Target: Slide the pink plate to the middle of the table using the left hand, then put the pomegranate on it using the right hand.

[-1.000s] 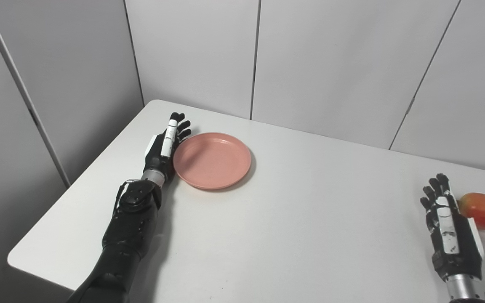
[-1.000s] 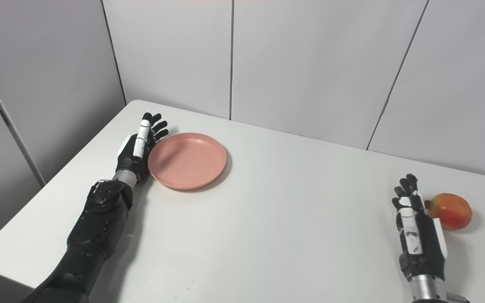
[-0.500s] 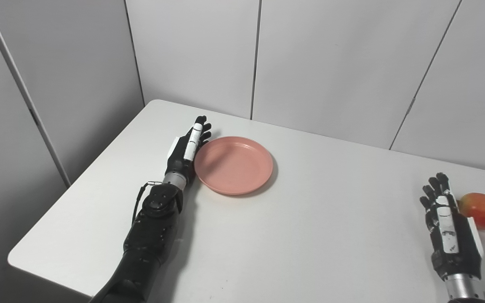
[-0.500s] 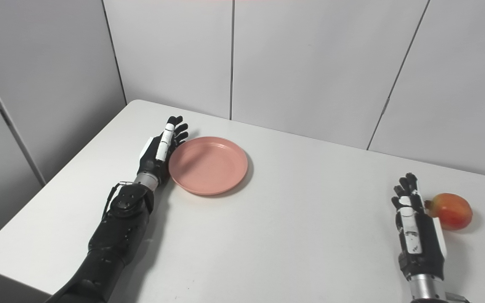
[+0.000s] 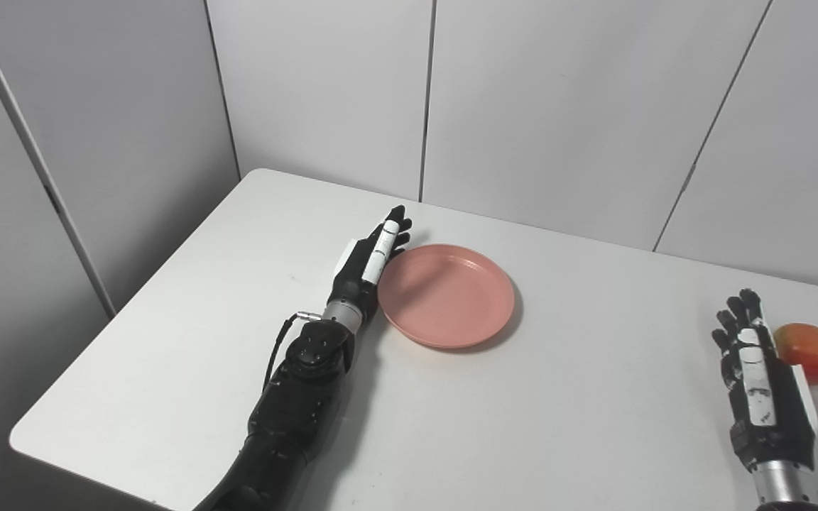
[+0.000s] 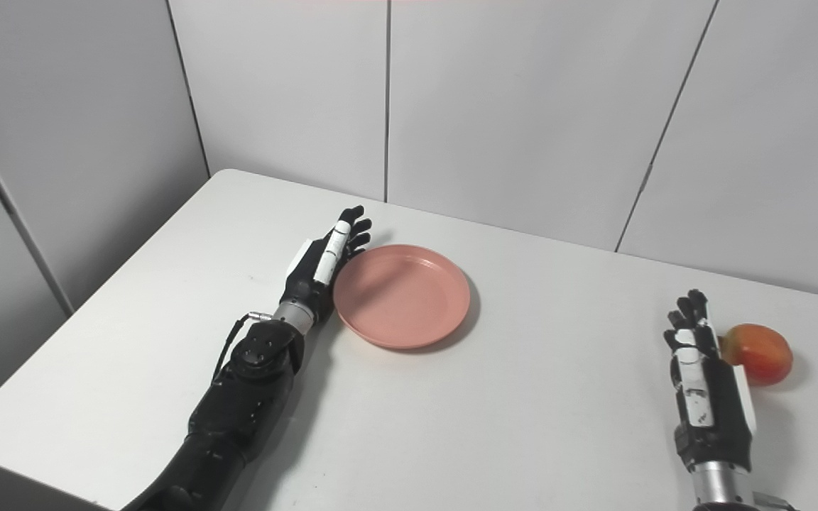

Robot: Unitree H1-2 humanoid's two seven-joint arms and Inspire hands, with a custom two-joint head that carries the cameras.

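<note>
The pink plate [image 5: 446, 294] lies flat on the white table [image 5: 537, 419], left of the middle. My left hand [image 5: 370, 259] is open, fingers straight, its edge pressed against the plate's left rim. The red and yellow pomegranate [image 5: 809, 352] sits at the far right of the table. My right hand [image 5: 760, 376] is open and empty, resting just left of the pomegranate, close beside it. The same scene shows in the right eye view: the plate [image 6: 402, 295], the left hand [image 6: 324, 259], the right hand [image 6: 706, 383] and the pomegranate [image 6: 758, 353].
Grey wall panels [image 5: 544, 106] stand behind the table's far edge. The table's left edge [image 5: 125, 312] runs diagonally near a side wall. Bare table surface lies between the plate and the right hand.
My left hand has pushed the pink plate rightward across the table, staying against its left rim. The right hand and the pomegranate have stayed put.
</note>
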